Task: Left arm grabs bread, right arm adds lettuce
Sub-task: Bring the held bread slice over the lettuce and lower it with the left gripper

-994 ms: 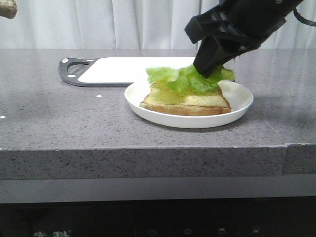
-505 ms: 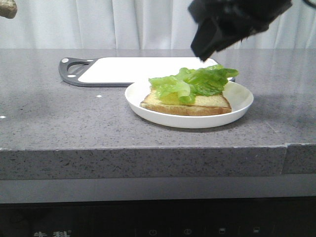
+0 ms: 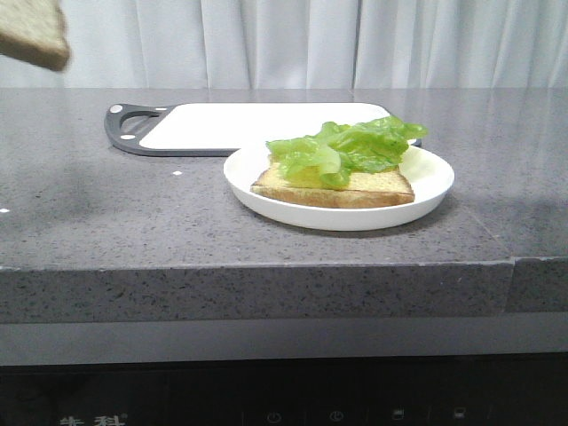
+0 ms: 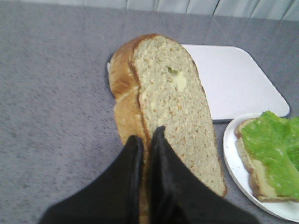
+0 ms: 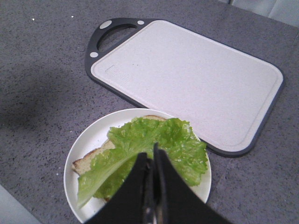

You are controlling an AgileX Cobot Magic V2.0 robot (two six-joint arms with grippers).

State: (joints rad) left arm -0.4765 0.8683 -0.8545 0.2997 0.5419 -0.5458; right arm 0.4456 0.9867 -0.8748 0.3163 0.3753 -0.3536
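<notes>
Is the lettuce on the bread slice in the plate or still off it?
On it. The lettuce lies spread over the slice in the white plate, and the right gripper is above, holding nothing.

Bright green lettuce (image 3: 348,146) on a white plate (image 3: 266,191), tan brown-crusted bread (image 4: 173,112), speckled grey counter (image 3: 106,213)

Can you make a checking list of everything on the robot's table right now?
Surface: grey speckled stone counter, bare parts look clean.
Job's things: bright green ruffled lettuce leaf lies on the tan toast slice in the round white plate; a second tan bread slice with a small hole is held up in the air.
Clutter: white cutting board with dark grey handle, bare.
Grippers: left pincer shut on the holed slice; right pincer shut, empty, above the plate.
Cables: nothing seen.
Surroundings: pale curtain behind.
</notes>
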